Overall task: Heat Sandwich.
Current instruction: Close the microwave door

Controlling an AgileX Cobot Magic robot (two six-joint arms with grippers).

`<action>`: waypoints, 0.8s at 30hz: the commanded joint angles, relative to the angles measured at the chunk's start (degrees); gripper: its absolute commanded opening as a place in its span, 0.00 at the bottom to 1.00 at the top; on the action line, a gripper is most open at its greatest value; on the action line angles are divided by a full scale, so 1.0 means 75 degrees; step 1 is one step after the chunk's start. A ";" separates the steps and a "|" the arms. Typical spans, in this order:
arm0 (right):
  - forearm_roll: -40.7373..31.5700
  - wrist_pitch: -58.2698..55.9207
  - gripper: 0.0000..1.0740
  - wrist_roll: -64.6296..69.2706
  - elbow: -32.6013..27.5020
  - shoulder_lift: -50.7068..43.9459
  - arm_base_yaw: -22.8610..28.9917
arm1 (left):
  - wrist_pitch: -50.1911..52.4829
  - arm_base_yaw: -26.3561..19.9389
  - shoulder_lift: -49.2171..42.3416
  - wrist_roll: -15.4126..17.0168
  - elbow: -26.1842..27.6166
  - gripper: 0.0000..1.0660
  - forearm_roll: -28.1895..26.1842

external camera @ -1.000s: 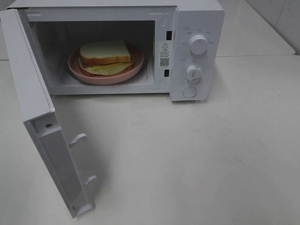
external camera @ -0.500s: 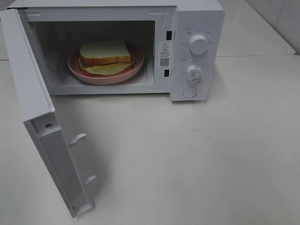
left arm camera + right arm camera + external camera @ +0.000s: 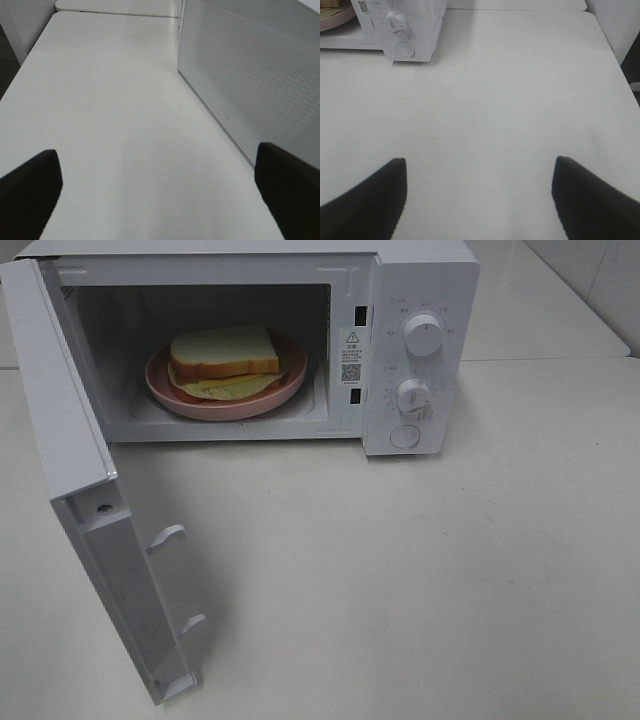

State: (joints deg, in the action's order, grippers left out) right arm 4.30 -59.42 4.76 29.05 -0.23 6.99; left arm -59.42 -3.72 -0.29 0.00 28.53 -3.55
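The sandwich [image 3: 224,352] already sits on the plate [image 3: 190,400] inside the microwave [image 3: 430,280], far ahead of both arms, so the step in hand is likely shutting the door [image 3: 75,450], which stands swung wide open. The left end effector [image 3: 157,155] is open and empty, fingers spread wide over the bare worktop [image 3: 420,570], with the door's perforated outer face alongside and just ahead of it. It is best to lay one finger flat against that face near the free edge, well away from the hinge, and sweep it round in an arc until the latch hooks seat. The right end effector [image 3: 479,164] is also open and holds nothing. The control panel is well ahead of it, so it could steady the body, then turn the lower knob [image 3: 413,395]. A sticker [image 3: 351,340] beside the cavity shows a warning triangle and a QR code [image 3: 350,371]. Its text, and the marks around both knobs, are too small to read, and no brand shows.
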 commanded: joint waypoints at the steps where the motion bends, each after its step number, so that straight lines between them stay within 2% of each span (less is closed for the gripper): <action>1: 0.0015 0.0008 0.71 -0.0023 -0.0008 -0.0206 -0.0038 | 0.0069 0.0038 -0.0153 0.0000 -0.0031 0.95 -0.0015; 24: 0.0015 0.0008 0.71 -0.0023 -0.0008 -0.0206 -0.0038 | 0.0069 0.0038 -0.0153 0.0000 -0.0031 0.95 -0.0008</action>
State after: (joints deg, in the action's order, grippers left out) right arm 4.30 -59.42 4.76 29.05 -0.23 6.99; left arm -59.42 -3.72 -0.29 0.00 28.53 -3.55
